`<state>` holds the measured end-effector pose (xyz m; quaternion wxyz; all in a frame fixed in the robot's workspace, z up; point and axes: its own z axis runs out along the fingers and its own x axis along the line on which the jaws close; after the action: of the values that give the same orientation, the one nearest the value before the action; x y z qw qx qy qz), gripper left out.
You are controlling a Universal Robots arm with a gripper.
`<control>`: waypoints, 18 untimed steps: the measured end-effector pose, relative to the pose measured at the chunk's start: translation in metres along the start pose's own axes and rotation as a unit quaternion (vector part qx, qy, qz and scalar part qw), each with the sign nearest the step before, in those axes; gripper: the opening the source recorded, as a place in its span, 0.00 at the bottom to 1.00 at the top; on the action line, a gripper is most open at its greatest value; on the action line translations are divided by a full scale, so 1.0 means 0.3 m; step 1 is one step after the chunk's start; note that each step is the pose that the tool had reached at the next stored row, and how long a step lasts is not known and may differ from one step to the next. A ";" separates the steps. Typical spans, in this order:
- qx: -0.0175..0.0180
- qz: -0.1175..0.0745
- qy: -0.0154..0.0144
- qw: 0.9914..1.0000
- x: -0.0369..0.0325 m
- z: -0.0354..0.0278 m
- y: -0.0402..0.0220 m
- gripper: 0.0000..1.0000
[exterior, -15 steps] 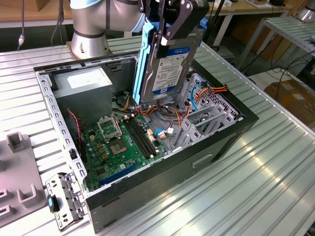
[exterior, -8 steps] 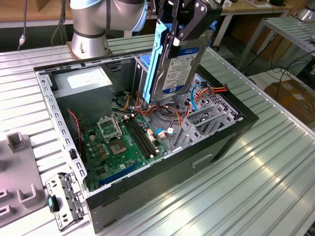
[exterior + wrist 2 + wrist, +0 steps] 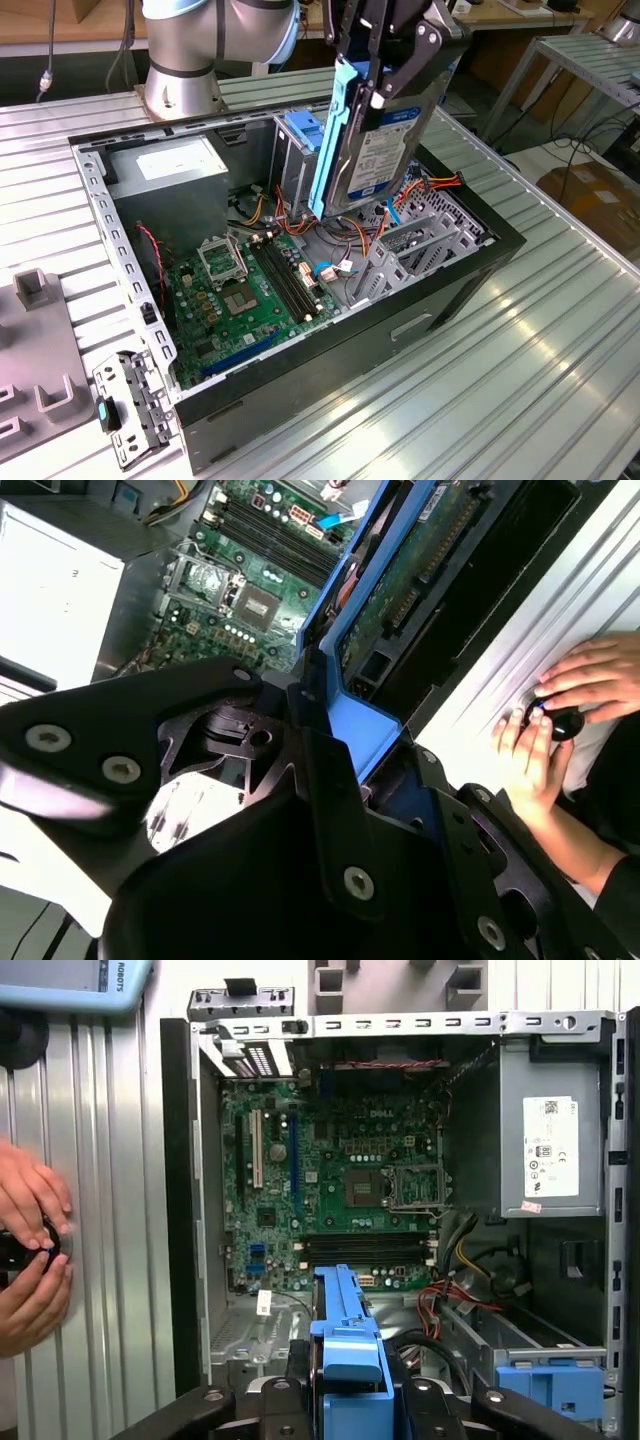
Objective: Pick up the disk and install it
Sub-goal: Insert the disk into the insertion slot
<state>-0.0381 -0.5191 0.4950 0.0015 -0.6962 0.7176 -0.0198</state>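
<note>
End effector is clamping the disk at its upper end. Disk is hanging on edge over the open computer case, lower end just above cables; case is sitting mid-desk.

Bright, even light falls from above in the exterior view: a soft sheen streaks the ribbed metal table, and the disk is plainly lit. In the first wrist view the computer case holds shadowed corners — in the second wrist view the power-supply box glares almost white.
</note>
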 end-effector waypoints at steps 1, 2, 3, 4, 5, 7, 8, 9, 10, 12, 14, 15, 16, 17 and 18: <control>0.000 0.000 0.000 1.000 0.013 0.003 -0.006 0.37; 0.000 0.000 0.000 1.000 0.026 0.007 -0.016 0.37; 0.000 0.000 0.000 1.000 0.037 0.011 -0.030 0.37; 0.000 0.000 0.001 1.000 0.045 0.015 -0.047 0.37; 0.000 0.000 0.001 1.000 0.053 0.018 -0.063 0.37; 0.000 0.000 0.002 1.000 0.059 0.023 -0.078 0.37; 0.000 0.000 0.003 1.000 0.062 0.025 -0.088 0.37; 0.000 0.000 0.003 1.000 0.064 0.027 -0.095 0.37; 0.000 0.000 0.004 1.000 0.066 0.030 -0.107 0.37; 0.000 0.000 0.005 1.000 0.067 0.035 -0.129 0.37; 0.000 0.000 0.008 1.000 0.069 0.045 -0.175 0.37; 0.000 0.000 0.009 1.000 0.069 0.049 -0.193 0.37; 0.000 0.000 0.010 1.000 0.069 0.051 -0.202 0.37; 0.000 0.000 0.010 1.000 0.068 0.054 -0.213 0.37; 0.000 0.000 0.011 1.000 0.068 0.057 -0.223 0.37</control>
<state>0.0286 -0.5420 0.4805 -0.0061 -0.6962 0.7173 -0.0276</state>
